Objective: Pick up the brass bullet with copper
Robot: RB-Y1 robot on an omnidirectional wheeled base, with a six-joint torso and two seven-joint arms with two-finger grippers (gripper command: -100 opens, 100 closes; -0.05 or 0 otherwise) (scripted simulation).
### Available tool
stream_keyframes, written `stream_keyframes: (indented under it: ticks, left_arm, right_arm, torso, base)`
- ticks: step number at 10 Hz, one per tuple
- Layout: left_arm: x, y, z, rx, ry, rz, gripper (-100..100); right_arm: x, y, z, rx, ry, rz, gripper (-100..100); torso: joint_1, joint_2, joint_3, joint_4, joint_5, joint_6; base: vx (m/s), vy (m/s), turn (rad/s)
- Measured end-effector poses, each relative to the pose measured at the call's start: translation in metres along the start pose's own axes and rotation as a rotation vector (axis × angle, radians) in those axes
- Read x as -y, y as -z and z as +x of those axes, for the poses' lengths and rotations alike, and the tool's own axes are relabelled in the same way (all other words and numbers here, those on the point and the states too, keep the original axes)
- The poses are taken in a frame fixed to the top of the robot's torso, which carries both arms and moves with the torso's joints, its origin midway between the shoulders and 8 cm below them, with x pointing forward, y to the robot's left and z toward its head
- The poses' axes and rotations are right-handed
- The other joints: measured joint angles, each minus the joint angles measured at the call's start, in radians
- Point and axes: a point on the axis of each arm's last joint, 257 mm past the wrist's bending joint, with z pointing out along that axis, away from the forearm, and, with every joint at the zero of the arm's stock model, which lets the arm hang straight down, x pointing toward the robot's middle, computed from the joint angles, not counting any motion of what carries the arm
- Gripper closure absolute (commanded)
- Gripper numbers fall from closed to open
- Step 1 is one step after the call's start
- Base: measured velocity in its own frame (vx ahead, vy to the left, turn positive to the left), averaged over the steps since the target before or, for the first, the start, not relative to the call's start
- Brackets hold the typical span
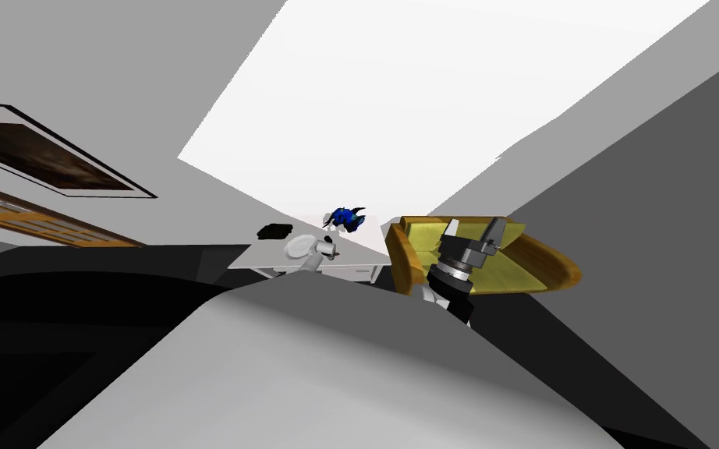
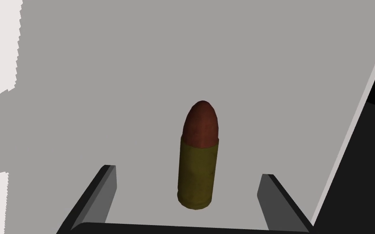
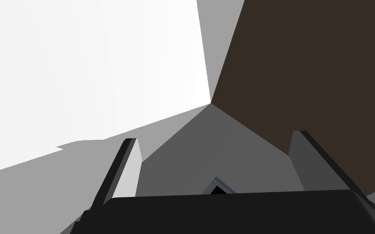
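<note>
The bullet has an olive-brass case and a reddish copper tip. It rests on a flat grey table top, tip pointing away from the gripper's body. My left gripper is open around it, one finger on each side with a gap to the case. In the head view the left gripper is out over the white table. My right gripper is raised in front of a yellow sofa, and its fingers stand open with nothing between them.
The table's edge runs close beside the left gripper, with dark floor beyond it. A black object and a blue object sit at the table's far side. A yellow sofa with brown arms stands to the right.
</note>
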Motion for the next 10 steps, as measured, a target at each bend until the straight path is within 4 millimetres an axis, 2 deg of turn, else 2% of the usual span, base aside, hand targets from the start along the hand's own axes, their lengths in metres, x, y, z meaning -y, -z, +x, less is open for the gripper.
stream_keyframes:
  ticks: [3, 4, 8, 9, 10]
  left_arm:
    - [-0.0121, -0.0107, -0.0025, -0.002, -0.003, 0.004, -100]
    - [-0.012, -0.0111, -0.0026, -0.002, -0.003, 0.006, 100]
    - [-0.0114, -0.0109, -0.0025, -0.003, -0.003, 0.007, 100]
    - [-0.0114, -0.0109, -0.0025, -0.003, -0.003, 0.007, 0]
    - [-0.0114, -0.0109, -0.0025, -0.003, -0.003, 0.007, 100]
  right_arm:
    - [0.0, 0.0, 0.0, 0.0, 0.0, 0.0, 0]
    - [0.0, 0.0, 0.0, 0.0, 0.0, 0.0, 0]
    - [0.0, 0.0, 0.0, 0.0, 0.0, 0.0, 0]
    - [0.0, 0.0, 0.0, 0.0, 0.0, 0.0, 0]
    - [0.0, 0.0, 0.0, 0.0, 0.0, 0.0, 0]
  torso:
    - [0.0, -0.002, -0.001, -0.001, 0.0, 0.0]
    - [0.0, -0.001, -0.001, 0.0, 0.0, 0.0]
    - [0.0, 0.0, 0.0, 0.0, 0.0, 0.0]
    - [0.0, 0.001, 0.0, 0.0, 0.0, 0.0]
    - [0.0, 0.001, 0.0, 0.0, 0.0, 0.0]
  base:
    - [0.044, -0.001, 0.006]
    - [0.0, 0.0, 0.0]
    - [0.0, 0.0, 0.0]
    - [0.0, 0.0, 0.0]
    - [-0.03, 0.001, -0.009]
